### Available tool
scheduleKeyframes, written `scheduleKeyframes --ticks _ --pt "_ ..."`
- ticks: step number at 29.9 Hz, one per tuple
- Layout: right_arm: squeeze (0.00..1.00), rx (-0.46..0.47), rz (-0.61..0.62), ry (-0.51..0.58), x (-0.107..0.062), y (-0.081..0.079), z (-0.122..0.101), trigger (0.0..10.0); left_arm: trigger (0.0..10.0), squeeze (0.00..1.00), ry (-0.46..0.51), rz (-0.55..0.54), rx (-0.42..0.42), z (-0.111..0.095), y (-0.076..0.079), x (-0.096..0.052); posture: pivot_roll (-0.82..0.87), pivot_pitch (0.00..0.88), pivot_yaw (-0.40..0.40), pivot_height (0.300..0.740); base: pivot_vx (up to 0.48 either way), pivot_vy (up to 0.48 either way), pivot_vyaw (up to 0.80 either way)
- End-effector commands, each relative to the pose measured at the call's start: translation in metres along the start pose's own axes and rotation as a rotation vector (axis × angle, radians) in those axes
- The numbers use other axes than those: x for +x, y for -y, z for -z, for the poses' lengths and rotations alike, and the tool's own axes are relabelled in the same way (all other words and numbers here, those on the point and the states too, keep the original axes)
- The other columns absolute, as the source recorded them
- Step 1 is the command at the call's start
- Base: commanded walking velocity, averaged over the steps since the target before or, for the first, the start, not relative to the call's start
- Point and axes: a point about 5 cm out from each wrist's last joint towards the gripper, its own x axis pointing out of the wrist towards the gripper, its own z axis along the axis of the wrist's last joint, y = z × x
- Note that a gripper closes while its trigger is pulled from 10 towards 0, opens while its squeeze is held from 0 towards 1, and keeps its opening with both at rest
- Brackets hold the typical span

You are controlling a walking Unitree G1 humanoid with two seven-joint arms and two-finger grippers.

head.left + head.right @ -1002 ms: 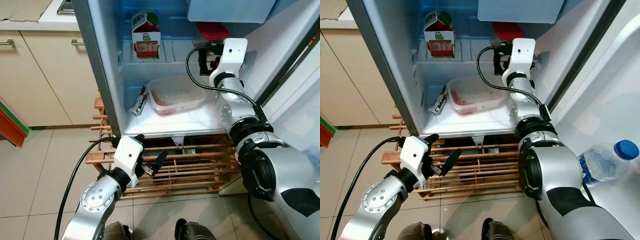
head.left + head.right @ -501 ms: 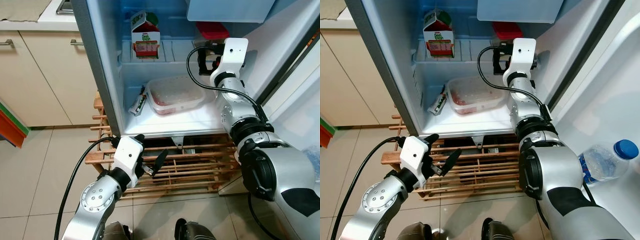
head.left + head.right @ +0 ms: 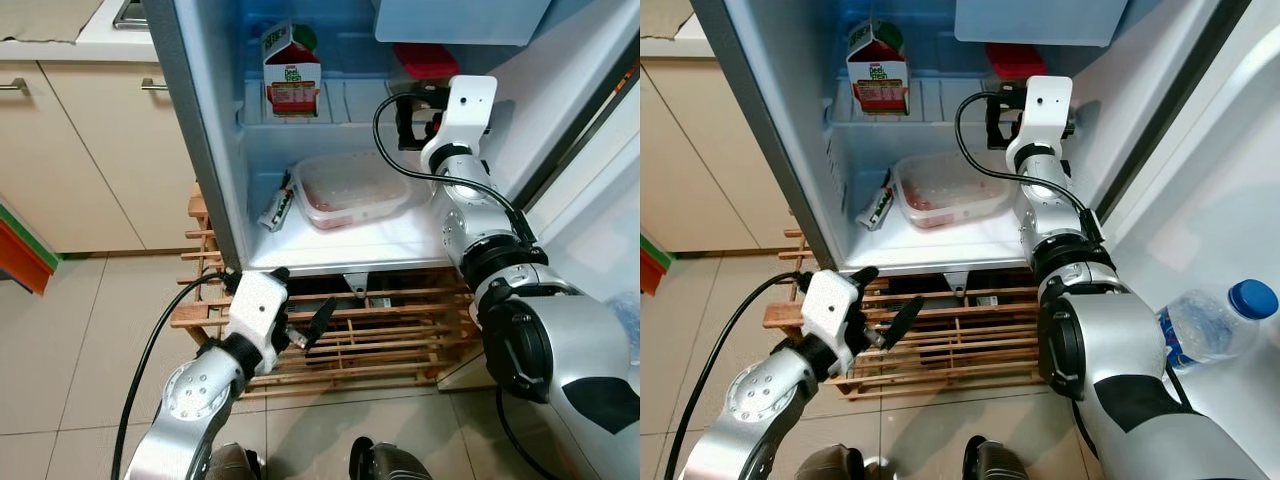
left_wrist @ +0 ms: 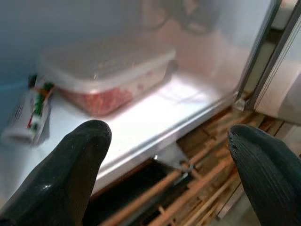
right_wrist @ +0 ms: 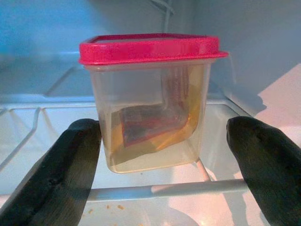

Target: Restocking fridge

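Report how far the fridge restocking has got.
Already in: milk carton on the upper shelf, flat meat tub below. In hand: the open right claw brackets the red-lidded container standing on the shelf, not gripping it. Water bottle sits in the fridge door; left claw hangs open, empty.

- The only thing with print I can sort of make out is the milk carton (image 3: 291, 72) on the fridge's upper wire shelf (image 3: 340, 105). Its front has a green logo, two short words, something like "Dee Fresh", but it's too small to be sure.
- Below that logo on the carton there's a red and yellow panel with fine print, unreadable.
- The small packet (image 3: 277, 208) leaning just beside the lidded food tub (image 3: 350, 188) has dark markings, can't read them either.
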Motion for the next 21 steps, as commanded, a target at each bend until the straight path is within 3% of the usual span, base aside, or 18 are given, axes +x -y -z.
scheduleKeyframes --ticks 1,21 --pt "1.00 -0.023 0.022 -0.061 -0.007 0.006 0.018 10.0 10.0 0.00 -0.017 0.011 -0.025 0.006 0.003 0.000 0.09 0.119 -0.071 0.740 0.000 0.000 0.00" --pt "1.00 -0.062 0.028 0.136 -0.004 0.003 -0.011 10.0 10.0 0.00 -0.012 0.014 -0.035 0.017 0.002 0.008 0.06 0.097 -0.086 0.740 0.000 0.000 0.00"
